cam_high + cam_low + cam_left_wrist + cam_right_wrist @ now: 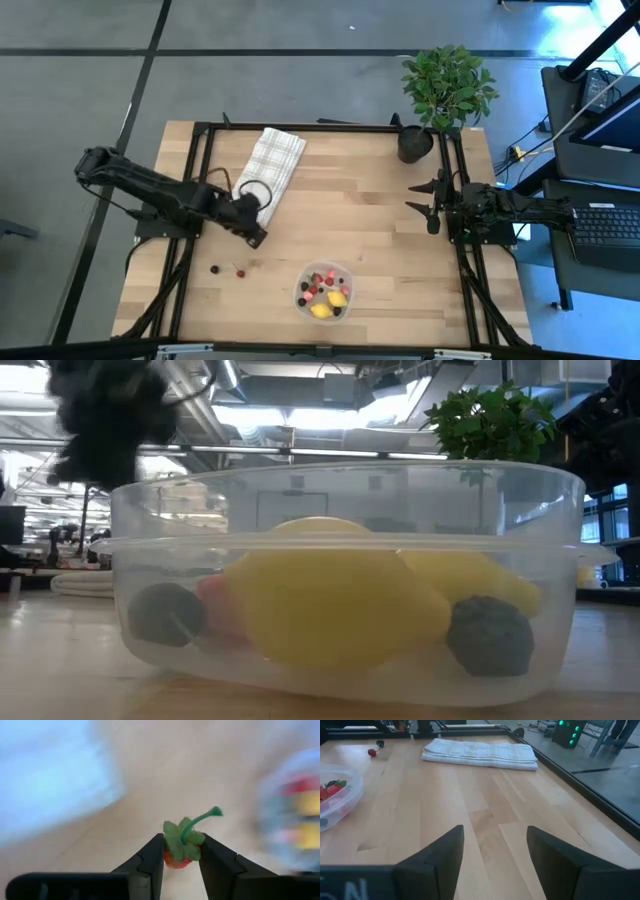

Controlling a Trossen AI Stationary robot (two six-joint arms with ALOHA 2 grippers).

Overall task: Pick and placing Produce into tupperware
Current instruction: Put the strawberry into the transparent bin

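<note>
The left gripper's [181, 857] fingers pinch a small red green-stemmed strawberry [180, 851] above the wooden desk [360, 220]; the right gripper's [495, 852] fingers stand wide, empty, at the desk's right edge.

Grey floor [300, 80] with dark seams, wooden table [370, 190], ceiling lights [330, 415], desk with keyboard [610, 225]

Robotics lab or open office, ceiling ducts [300, 435], strip lights, laptop desk [600, 225], framed wooden table [370, 220]

Clear tupperware [325, 290] w/ lemons, berries at front edge; strawberry [181, 851] pinched mid-air.
</note>
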